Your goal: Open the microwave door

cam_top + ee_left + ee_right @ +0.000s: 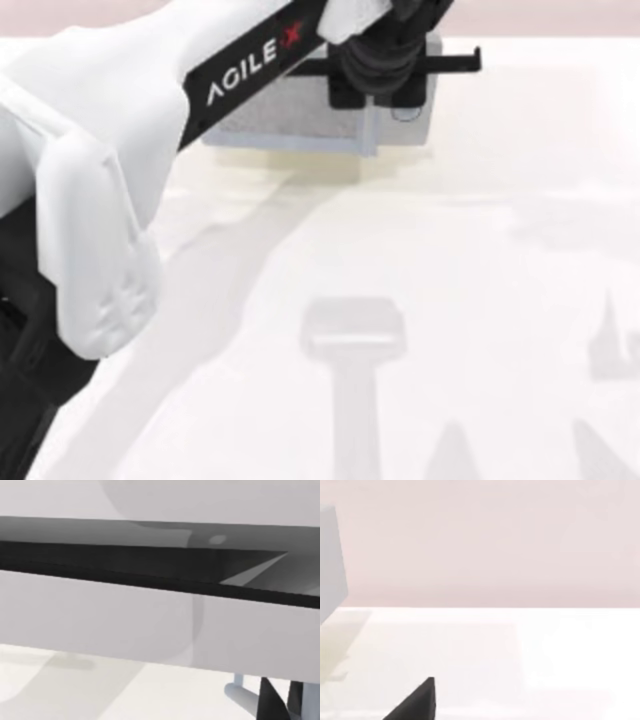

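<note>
Microwave (300, 125) is sitting at the far edge of the table (450, 280), near the middle, its long axis running left to right and its front facing the near side. The left arm is stretching across it from the near left, and the left gripper (385, 75) is hovering over the oven's right end, beside the knob panel; whether its fingers are spread or pinched cannot be told, because the wrist is hiding them. The door (290, 115), with its speckled window, is lying roughly along the front, and the left wrist view is showing a dark gap above a pale panel, so the door is probably cracked open, with most of the swing left. The right arm is resting parked off to the right; only one dark fingertip (417, 702) is showing.
</note>
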Robot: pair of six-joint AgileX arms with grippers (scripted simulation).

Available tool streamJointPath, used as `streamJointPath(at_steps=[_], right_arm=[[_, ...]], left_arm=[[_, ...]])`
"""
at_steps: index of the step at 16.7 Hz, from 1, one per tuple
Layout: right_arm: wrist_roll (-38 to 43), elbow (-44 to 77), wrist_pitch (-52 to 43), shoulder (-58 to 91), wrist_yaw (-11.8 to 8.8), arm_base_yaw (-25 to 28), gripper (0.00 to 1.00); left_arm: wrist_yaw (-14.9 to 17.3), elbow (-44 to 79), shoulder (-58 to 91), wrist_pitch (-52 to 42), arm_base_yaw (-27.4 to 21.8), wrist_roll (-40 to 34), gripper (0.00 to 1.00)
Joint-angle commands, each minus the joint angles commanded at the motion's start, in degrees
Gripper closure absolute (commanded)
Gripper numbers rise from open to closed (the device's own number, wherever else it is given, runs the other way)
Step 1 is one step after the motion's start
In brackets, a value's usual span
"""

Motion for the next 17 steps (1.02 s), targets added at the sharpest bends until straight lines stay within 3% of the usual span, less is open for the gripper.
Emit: streamJointPath(at_steps=[17], right_arm=[[0.0,0.0,0.0,0.0,0.0,0.0,0.0]], left_arm=[[0.58,-4.46,-2.59,2.61,-0.04,1.56,1.0]])
